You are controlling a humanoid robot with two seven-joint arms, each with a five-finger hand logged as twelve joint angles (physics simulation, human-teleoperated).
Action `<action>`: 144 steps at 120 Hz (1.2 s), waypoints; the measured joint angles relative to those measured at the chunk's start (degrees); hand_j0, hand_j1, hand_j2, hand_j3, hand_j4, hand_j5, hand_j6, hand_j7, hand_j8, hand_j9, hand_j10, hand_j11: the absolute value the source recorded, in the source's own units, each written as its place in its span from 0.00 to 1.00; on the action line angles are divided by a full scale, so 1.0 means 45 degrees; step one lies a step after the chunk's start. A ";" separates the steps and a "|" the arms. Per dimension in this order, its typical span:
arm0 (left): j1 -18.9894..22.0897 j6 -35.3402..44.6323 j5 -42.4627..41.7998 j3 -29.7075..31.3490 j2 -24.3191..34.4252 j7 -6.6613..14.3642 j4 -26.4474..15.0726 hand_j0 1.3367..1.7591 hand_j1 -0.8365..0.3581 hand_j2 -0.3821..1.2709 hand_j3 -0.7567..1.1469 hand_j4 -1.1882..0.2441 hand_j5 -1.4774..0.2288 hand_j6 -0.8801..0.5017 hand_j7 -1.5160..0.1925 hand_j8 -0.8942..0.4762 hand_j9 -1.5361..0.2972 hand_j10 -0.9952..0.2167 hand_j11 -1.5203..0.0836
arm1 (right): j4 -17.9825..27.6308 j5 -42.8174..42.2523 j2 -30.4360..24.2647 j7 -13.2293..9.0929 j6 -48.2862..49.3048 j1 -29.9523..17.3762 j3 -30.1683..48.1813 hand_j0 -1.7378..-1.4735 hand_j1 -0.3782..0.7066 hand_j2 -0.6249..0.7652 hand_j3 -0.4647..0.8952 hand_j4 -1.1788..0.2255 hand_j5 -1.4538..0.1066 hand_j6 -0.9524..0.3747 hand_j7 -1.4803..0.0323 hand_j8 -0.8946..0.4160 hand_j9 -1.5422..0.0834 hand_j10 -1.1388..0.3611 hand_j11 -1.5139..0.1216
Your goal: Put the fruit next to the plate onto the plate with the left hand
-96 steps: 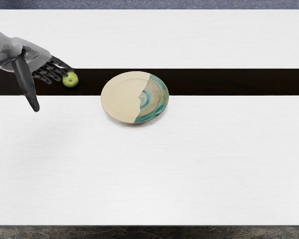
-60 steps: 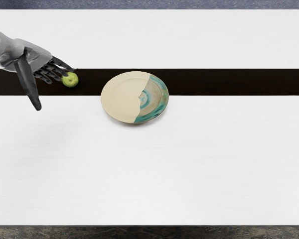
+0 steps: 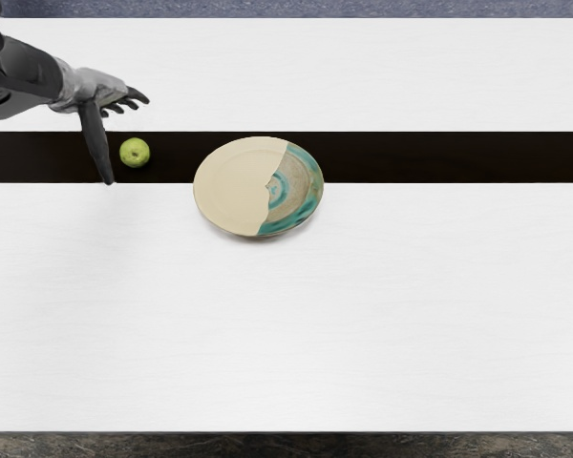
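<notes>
While the apple (image 3: 135,152) lay on the table (image 3: 363,305) to the left of the plate (image 3: 234,186), apart from it, no part of the task was done. The left hand (image 3: 97,95) hung farther left of the plate, fingers spread and holding nothing. Grasping, carrying and setting down were all yet to do.

White table (image 3: 286,315) w/ black stripe (image 3: 458,157); green apple (image 3: 135,152) on stripe, plate (image 3: 231,186) nearby, not touching.

white table (image 3: 363,315) with a black stripe (image 3: 458,157) running edge to edge across it, dark mottled floor (image 3: 286,447) at the near edge, grey-blue strip (image 3: 286,8) along the far edge
</notes>
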 joint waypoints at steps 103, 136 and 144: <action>0.5631 0.1971 0.0384 -0.1094 -0.2607 -0.0116 0.7018 0.76 0.98 0.23 0.40 0.82 0.86 0.63 0.88 0.64 0.83 0.81 0.94 | 0.0000 0.0000 0.0000 0.0000 0.0000 0.0000 0.0001 0.30 0.04 0.45 0.34 0.83 0.92 0.71 0.97 0.67 0.94 0.75 0.92; 0.6294 0.1917 0.0221 -0.1131 -0.2809 -0.0121 0.8115 0.76 0.98 0.23 0.40 0.82 0.86 0.63 0.88 0.64 0.83 0.81 0.94 | 0.0000 0.0000 0.0000 0.0000 0.0000 0.0000 0.0001 0.30 0.04 0.45 0.34 0.83 0.92 0.71 0.97 0.67 0.94 0.75 0.92; 0.6478 0.1850 0.0235 -0.1171 -0.2829 -0.0126 0.8156 0.76 0.98 0.23 0.40 0.82 0.86 0.63 0.88 0.64 0.83 0.81 0.94 | 0.0000 0.0000 0.0000 0.0000 0.0000 0.0000 0.0001 0.30 0.04 0.45 0.34 0.83 0.92 0.71 0.97 0.67 0.94 0.75 0.92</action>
